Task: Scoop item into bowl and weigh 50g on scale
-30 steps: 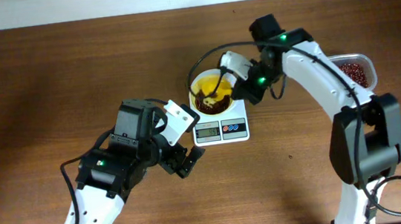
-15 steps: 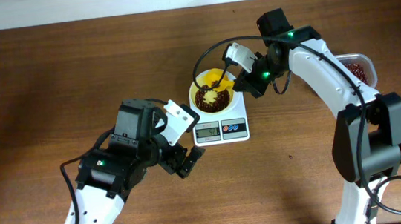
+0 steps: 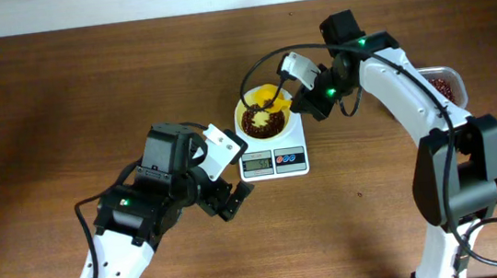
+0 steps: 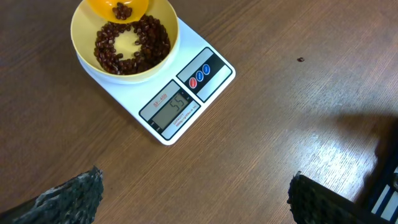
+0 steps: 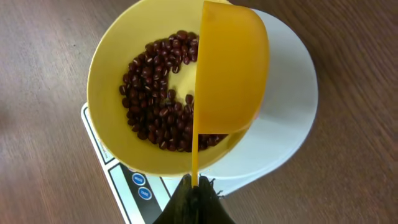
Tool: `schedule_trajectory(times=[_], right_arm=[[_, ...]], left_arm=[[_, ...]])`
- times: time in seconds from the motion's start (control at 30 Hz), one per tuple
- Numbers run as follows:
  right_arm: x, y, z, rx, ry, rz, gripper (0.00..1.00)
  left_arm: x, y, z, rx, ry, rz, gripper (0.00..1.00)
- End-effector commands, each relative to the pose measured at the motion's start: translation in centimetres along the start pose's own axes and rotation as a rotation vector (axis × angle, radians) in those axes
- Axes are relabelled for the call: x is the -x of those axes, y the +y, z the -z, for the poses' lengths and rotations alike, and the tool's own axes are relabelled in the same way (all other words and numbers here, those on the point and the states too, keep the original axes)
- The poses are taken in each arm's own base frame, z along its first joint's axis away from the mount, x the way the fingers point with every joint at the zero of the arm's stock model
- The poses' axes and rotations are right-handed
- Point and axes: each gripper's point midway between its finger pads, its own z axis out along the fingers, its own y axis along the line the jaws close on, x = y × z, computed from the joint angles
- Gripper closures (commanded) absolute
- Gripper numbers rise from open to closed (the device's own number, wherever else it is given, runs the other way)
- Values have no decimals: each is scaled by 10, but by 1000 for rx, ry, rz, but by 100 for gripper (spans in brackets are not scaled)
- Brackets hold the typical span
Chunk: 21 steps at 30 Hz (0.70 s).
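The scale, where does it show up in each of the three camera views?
Overhead: scale at the picture's centre.
Left wrist: scale upper left of centre, display facing the camera.
Right wrist: scale beneath bowl and scoop, white platform at right, buttons lower left.
Shared landmark: the yellow bowl of beans on it.

A dark brown wooden table [image 3: 59, 94] is carrying everything here, its grain running across the whole view. The white scale [image 3: 274, 161] is sitting flat on it near the middle, its display and buttons facing the near edge, while a clear container [image 3: 444, 87] is resting well apart at the right side, partly hidden from above. A tiny dark speck [image 4: 300, 60], possibly a stray bean, is lying on the bare wood near the scale.
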Motion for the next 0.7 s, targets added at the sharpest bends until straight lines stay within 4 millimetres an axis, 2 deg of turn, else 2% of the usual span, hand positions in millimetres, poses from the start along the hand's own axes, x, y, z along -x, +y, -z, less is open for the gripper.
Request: schedule_trajectory(times=[0.0, 0.4, 0.5, 0.67], right_arm=[[-4, -14, 3, -12, -8, -54, 96], [-1, -13, 2, -9, -18, -48, 96], [5, -9, 3, 20, -49, -43, 96], [2, -4, 4, 35, -38, -56, 96]], left_arm=[[0, -1, 2, 5, -7, 3, 1], [0, 0, 2, 5, -7, 3, 1], [0, -1, 2, 5, -7, 3, 1], [0, -1, 2, 5, -6, 3, 1]])
